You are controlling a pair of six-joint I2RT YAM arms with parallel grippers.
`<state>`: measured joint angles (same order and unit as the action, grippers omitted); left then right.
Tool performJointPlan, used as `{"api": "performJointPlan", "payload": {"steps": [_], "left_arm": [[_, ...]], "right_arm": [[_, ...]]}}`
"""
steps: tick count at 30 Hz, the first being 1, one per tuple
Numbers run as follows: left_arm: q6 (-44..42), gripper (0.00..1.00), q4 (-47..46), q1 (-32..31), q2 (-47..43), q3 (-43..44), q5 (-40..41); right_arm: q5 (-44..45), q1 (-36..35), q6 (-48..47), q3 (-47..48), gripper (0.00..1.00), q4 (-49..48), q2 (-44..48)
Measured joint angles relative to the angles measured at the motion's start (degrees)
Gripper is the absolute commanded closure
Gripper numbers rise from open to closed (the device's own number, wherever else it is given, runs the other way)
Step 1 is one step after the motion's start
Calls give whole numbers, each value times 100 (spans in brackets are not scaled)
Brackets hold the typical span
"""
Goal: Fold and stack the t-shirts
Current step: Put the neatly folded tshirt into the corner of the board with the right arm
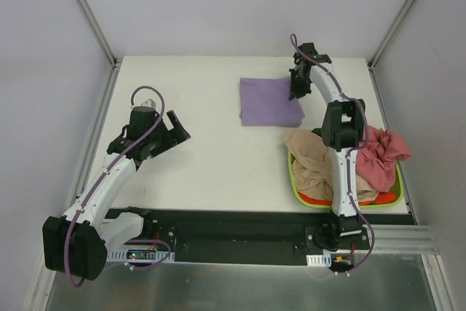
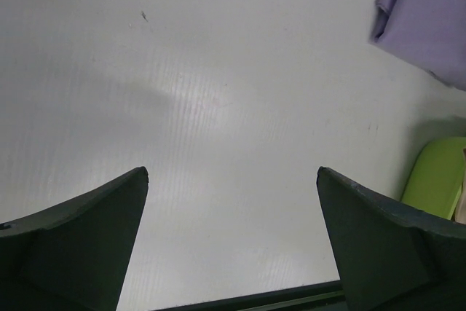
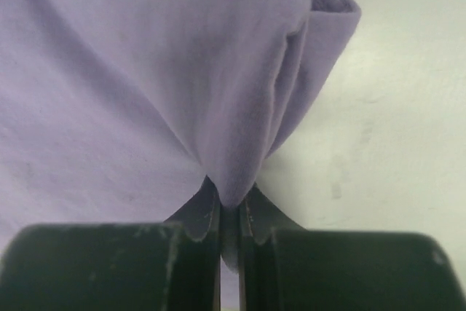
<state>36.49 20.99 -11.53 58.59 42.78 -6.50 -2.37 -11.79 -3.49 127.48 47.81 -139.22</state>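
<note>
A folded lavender t-shirt [image 1: 270, 101] lies on the white table at the back right; it fills the right wrist view [image 3: 145, 78], and its corner shows in the left wrist view [image 2: 429, 20]. My right gripper [image 1: 297, 91] is at the shirt's far right edge, shut on a pinched fold of the purple cloth [image 3: 230, 205]. A tan t-shirt [image 1: 313, 162] and a pinkish-red t-shirt [image 1: 382, 154] are heaped in the basket. My left gripper [image 1: 177, 130] hovers open over bare table at the left, with nothing between its fingers [image 2: 87, 245].
The lime-green basket [image 1: 295, 180] stands at the front right, partly behind the right arm; its rim shows in the left wrist view [image 2: 437, 176]. Grey walls with metal posts enclose the table. A black rail runs along the near edge.
</note>
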Motion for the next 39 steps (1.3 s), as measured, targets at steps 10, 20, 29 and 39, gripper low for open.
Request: {"api": "performJointPlan", "payload": {"steps": [10,20,29,39], "left_arm": [[-120,1,33,0,304,140,258],[-120,1,59,0,704,348,262],[-118,1,70,0,887,485,271],[-96,1,76,0,1051,682,271]], "right_arm": [[485,1005,-1397,479,99,358,-221],[1088,1770,-2398,855,97,87,-619],[1139,2063,-2887,855,94,-496,-647],[1266,2083,-2966,855,91,-737,-721]]}}
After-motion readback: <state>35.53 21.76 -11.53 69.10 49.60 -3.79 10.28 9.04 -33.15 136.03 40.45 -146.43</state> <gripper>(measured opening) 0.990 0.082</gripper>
